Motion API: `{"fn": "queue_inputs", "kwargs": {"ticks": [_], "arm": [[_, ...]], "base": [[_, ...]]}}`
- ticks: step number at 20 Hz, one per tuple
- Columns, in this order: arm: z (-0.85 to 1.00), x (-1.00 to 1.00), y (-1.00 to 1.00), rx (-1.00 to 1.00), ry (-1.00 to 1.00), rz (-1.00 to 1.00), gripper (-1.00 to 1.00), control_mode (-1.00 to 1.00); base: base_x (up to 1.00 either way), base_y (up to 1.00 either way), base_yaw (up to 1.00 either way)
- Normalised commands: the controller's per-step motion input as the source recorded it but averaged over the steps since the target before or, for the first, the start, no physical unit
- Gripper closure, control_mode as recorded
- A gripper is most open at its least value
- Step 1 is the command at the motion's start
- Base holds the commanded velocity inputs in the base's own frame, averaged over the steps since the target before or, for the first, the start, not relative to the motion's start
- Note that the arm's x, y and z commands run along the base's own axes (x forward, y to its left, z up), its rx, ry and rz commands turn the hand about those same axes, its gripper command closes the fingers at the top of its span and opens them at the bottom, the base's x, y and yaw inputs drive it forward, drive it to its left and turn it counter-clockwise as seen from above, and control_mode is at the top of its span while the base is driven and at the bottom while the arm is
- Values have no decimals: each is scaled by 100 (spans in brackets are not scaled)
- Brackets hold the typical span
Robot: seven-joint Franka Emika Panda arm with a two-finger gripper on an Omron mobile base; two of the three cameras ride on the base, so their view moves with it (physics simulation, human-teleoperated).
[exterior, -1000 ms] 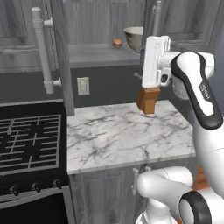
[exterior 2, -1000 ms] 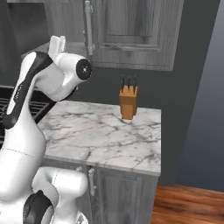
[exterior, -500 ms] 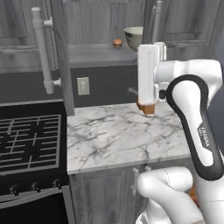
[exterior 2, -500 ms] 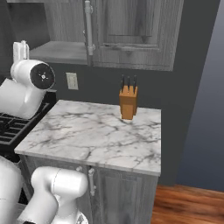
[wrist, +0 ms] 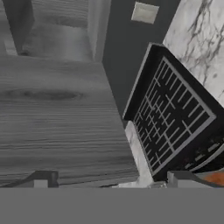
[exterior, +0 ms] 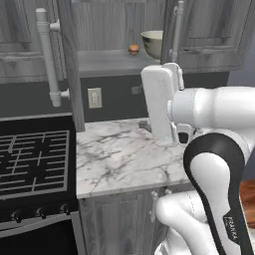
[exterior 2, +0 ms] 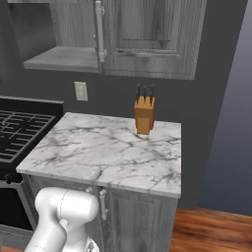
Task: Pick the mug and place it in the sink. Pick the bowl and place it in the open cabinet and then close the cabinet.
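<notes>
Compared with half a second earlier, the white arm (exterior: 209,129) has swung further toward the left base camera, and its upper links have left the right base view, where the rounded white base (exterior 2: 64,216) remains at lower left. The knife block, hidden behind the arm in the left base view, stands uncovered in the right base view.

One bowl (exterior: 153,44), wide and round with a pale cream-green outside, sits on the shelf of the open cabinet (exterior: 99,60), just beside one small orange-brown round object (exterior: 133,49). The cabinet is grey wood-grain with panelled doors; its open door (exterior: 67,60) stands edge-on toward the camera, and a long cylindrical bar handle (exterior: 49,55) stands beside it.

One wooden knife block (exterior 2: 144,114) holding three dark handles stands upright near the back of the surface (exterior 2: 108,147), a white marble slab with grey veining. One pale wall outlet (exterior 2: 80,91) is set in the dark backsplash. One black stove (exterior: 30,159) with a grid of grates adjoins the surface on the left.

In the hand view the two dark fingertips (wrist: 41,179) rise far apart at the bottom edge: the jaws stand wide apart and hold nothing, facing wood-grain cabinet panel (wrist: 57,105) and stove grate (wrist: 170,118).
</notes>
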Motion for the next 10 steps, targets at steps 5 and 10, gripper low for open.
{"fn": "queue_inputs", "kwargs": {"ticks": [5, 10], "arm": [[3, -85, 52, -23, -9, -8, -100, -100], [0, -71, 42, -24, -7, -14, -100, -100]], "base": [[0, 0, 0], [0, 0, 0]]}}
